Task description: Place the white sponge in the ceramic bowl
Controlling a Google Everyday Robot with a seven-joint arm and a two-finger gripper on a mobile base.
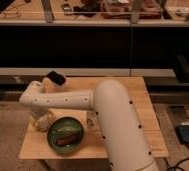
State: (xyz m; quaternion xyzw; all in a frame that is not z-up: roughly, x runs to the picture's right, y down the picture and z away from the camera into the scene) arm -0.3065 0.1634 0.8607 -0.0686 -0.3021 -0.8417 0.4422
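The ceramic bowl (65, 136) is a round green dish near the front left of the wooden table (138, 115), with a brownish item lying in it. My white arm reaches left across the table and bends down at its wrist (34, 100). The gripper (40, 120) hangs at the table surface just left of the bowl. A pale shape there may be the white sponge (40, 125). It merges with the gripper, so I cannot tell whether it is held.
A black-topped white object (55, 78) stands at the back left of the table. A small upright white bottle (91, 120) stands right of the bowl, partly behind my arm. Dark shelving runs behind the table. A blue pedal (188, 134) lies on the floor at right.
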